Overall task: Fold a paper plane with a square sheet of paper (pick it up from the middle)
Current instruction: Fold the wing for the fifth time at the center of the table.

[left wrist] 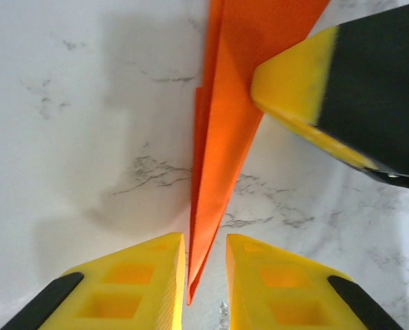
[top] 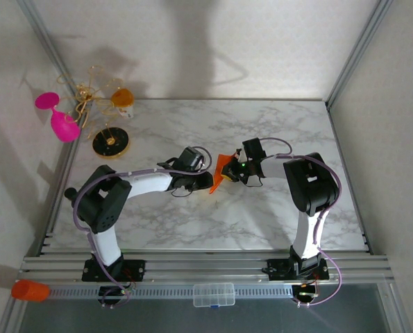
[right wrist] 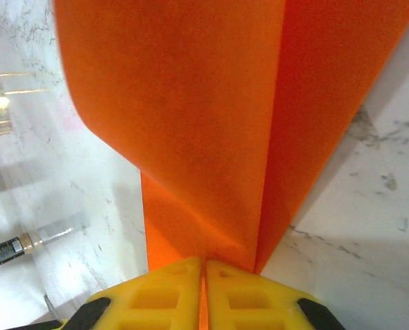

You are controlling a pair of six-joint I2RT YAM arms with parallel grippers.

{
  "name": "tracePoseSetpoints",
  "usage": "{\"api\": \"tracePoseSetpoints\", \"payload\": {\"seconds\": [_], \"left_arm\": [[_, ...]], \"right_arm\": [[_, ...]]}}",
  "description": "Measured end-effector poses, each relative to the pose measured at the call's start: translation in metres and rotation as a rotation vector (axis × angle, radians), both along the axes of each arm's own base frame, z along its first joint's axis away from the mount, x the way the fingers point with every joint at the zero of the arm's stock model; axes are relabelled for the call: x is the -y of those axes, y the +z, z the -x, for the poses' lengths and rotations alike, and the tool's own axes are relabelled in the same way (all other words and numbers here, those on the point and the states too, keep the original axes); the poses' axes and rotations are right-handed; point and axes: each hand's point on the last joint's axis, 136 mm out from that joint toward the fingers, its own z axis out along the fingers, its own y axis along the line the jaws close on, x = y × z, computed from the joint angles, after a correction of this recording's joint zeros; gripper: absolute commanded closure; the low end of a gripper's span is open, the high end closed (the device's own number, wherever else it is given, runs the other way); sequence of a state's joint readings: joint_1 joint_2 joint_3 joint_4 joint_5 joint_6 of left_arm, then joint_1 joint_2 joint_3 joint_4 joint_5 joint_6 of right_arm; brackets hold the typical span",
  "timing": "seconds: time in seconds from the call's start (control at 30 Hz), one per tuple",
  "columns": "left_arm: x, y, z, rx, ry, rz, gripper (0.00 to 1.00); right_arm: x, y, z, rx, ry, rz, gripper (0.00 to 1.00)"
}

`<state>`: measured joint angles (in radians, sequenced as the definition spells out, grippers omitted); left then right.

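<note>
While the right jaws pinched the paper (right wrist: 190, 137) steady, the left jaws stood parted around its tip. A crease-press seemed next.

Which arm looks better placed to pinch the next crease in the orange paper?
Probably left: the left gripper straddles the pointed end of the orange paper, jaws slightly apart, free to pinch. The right gripper is shut on it, busy holding.

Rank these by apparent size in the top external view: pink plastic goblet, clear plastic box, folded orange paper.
Largest, too alike to rank: pink plastic goblet and clear plastic box.
Smallest: folded orange paper.
</note>
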<state>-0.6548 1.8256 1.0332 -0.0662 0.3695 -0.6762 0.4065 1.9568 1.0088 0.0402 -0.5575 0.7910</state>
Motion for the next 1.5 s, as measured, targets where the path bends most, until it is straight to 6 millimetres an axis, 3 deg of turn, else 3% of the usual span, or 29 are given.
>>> {"api": "tracePoseSetpoints", "payload": {"seconds": [0.37,0.77,0.97,1.5], "left_arm": [[0.005,-0.022,0.011,-0.060,-0.035,-0.009,0.78],[0.008,-0.021,0.011,-0.053,-0.058,-0.001,0.89],[0.008,-0.021,0.011,-0.046,-0.067,-0.004,0.90],[0.008,-0.021,0.012,-0.042,-0.079,-0.012,0.87]], "right_arm": [[0.000,0.002,0.000,0.003,0.001,-0.002,0.87],[-0.004,0.010,-0.002,0.039,0.009,-0.036,0.75],[-0.006,0.016,-0.001,0.093,0.012,-0.052,0.71],[-0.018,0.018,0.002,0.169,0.056,-0.047,0.77]]}}
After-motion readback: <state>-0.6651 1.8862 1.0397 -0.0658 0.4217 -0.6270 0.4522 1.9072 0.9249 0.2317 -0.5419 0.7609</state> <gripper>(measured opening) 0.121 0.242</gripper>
